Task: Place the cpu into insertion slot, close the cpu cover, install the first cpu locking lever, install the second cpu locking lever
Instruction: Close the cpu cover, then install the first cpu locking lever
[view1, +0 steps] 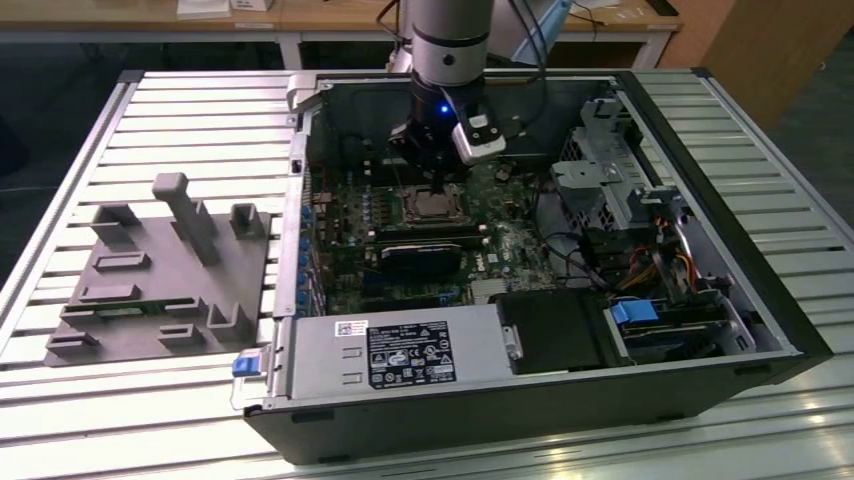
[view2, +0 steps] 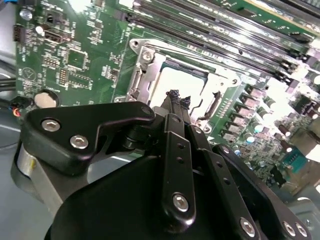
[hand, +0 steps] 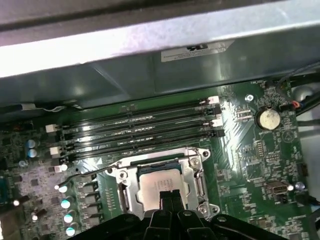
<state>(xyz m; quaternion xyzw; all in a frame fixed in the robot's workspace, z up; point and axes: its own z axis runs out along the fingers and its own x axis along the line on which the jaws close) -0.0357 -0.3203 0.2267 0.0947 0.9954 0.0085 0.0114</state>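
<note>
Gripper (view2: 179, 98) has its fingers pressed together with nothing pinched between them that I can see. In both wrist views the tips sit right over the near edge of the cpu (hand: 160, 181); whether they touch it or just hover, can't tell. Progress as I read it: the cpu is already seated in the insertion slot (hand: 118, 173), silver top up and lying flat and square in the socket. The cpu cover (hand: 199, 185) looks to be down, its frame ringing the chip and the chip showing through the cut-out, so steps one and two look done. Levers are the open question. One thin wire lever (hand: 90, 171) runs out from the socket corner toward the row of capacitors (hand: 65, 204) and looks to me unhooked, so I'd call that one not installed. A second rod (hand: 193, 155) lies along the socket edge next to the memory slots (hand: 135, 127); can't tell if it's latched. Call it roughly half done, with the lever work left. Pose: in the exterior view the arm (view1: 447, 40) drops straight down from the upper middle of the frame into the open PC case (view1: 747, 300), wrist vertical, fingers pointing down at the socket near the centre of the motherboard (view1: 340, 235). Grey fixture block (view1: 160, 270) sits outside the case at the exterior view's left, well apart from the gripper.
</note>
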